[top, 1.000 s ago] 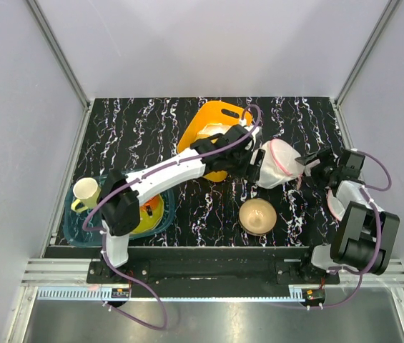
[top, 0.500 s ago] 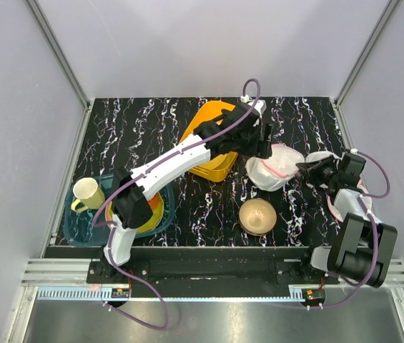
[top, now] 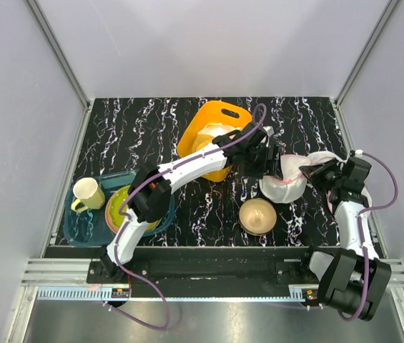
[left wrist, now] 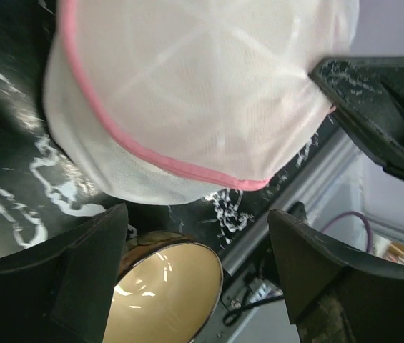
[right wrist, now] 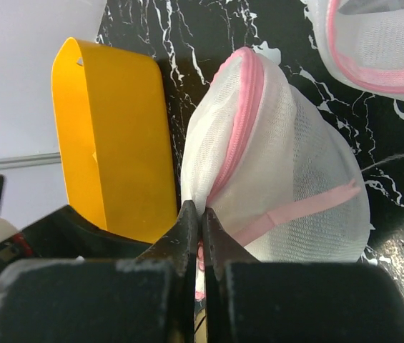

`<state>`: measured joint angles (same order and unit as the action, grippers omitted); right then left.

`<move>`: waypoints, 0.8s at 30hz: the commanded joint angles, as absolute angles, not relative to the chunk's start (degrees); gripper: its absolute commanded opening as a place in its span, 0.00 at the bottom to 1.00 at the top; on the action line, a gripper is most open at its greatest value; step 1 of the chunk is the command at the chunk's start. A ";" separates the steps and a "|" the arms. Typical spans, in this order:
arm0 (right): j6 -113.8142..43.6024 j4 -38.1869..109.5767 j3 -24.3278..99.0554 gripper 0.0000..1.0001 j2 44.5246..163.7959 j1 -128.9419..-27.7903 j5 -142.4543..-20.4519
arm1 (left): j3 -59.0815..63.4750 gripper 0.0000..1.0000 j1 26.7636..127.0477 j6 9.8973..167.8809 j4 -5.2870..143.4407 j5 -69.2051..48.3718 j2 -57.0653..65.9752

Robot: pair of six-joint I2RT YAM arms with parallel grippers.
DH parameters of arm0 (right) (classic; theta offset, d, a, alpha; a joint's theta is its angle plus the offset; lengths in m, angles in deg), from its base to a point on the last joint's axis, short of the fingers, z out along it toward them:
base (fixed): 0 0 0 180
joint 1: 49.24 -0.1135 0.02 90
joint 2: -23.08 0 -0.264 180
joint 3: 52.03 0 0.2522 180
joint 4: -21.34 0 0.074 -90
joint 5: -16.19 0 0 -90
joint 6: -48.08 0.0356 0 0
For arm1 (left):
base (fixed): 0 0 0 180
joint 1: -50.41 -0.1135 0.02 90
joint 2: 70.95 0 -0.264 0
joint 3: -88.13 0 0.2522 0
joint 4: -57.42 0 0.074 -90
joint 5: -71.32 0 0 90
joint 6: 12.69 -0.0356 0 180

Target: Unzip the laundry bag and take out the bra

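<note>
Pinch first: my right claw is closed hard, its tips meeting on the pink zip trim of the laundry bag. Whether the pull tab sits between them I cannot tell. From the tips the zip runs straight away from me over the bag's crown, so I judge the pull must follow that line. From above, the bag lies just left of this claw, toward the table's middle. My left claw stands wide open and empty on the bag's other side, just short of it. The bra I cannot see through the mesh. Room is tight: tan bowl just nearside, yellow bin beyond the left arm, second mesh bag near my right claw. The far side looks freest.
</note>
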<state>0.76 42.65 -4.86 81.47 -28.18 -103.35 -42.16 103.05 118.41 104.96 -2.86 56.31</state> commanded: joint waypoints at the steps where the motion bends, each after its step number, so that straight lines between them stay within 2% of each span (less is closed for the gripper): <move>1: 1.32 40.29 -6.10 0.00 83.98 -27.97 -104.31 | -39.44 0.82 101.12 124.34 95.87 10.94 56.48; 8: 5.88 37.39 -9.35 0.00 82.93 -28.41 -106.68 | -41.21 0.84 100.77 111.42 103.70 -4.25 48.34; 12: 10.02 33.71 -11.73 0.00 82.41 -31.47 -106.77 | -41.73 0.86 97.61 109.48 100.88 7.74 48.83; 14: 8.28 33.51 -9.98 0.39 83.63 -34.02 -107.73 | -44.97 0.86 97.69 105.80 105.95 6.65 49.98; 16: -0.06 46.48 -2.55 0.62 85.47 -37.10 -104.59 | -45.95 0.85 98.13 103.08 108.78 0.77 50.34; 18: -3.32 52.03 -0.31 0.64 84.44 -37.02 -97.94 | -49.55 0.84 99.53 100.53 114.32 -8.60 50.69; 21: -4.30 53.11 0.05 0.64 80.13 -36.41 -92.29 | -49.83 0.82 100.77 95.42 117.06 -13.48 49.90; 24: -5.00 54.87 2.33 0.71 81.17 -35.88 -91.21 | -46.32 0.82 100.85 90.51 116.45 -10.10 47.53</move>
